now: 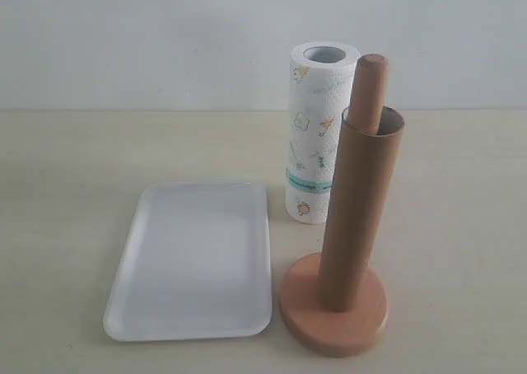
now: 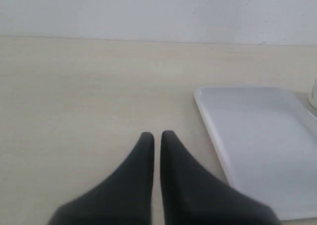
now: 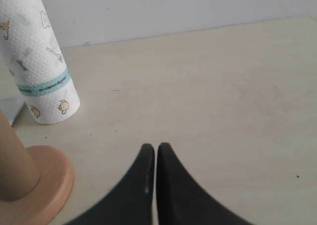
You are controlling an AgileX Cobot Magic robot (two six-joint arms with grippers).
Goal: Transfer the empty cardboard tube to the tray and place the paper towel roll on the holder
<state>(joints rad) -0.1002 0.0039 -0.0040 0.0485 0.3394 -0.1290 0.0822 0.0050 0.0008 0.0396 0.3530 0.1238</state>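
The empty cardboard tube (image 1: 359, 209) stands slipped over the holder's dowel (image 1: 370, 90), leaning a little. The holder's round base (image 1: 333, 327) rests at the front right; it also shows in the right wrist view (image 3: 47, 185). Behind it the paper towel roll (image 1: 315, 135) stands upright on the table (image 3: 42, 61). The white tray (image 1: 193, 263) lies empty to the left (image 2: 262, 145). Neither gripper appears in the exterior view. My left gripper (image 2: 156, 135) is shut with nothing in it, beside the tray's corner. My right gripper (image 3: 156, 146) is shut and empty, off to the side of the holder and roll.
A pale wooden table (image 1: 74, 168) carries everything, and a plain white wall (image 1: 148, 36) rises along its far edge.
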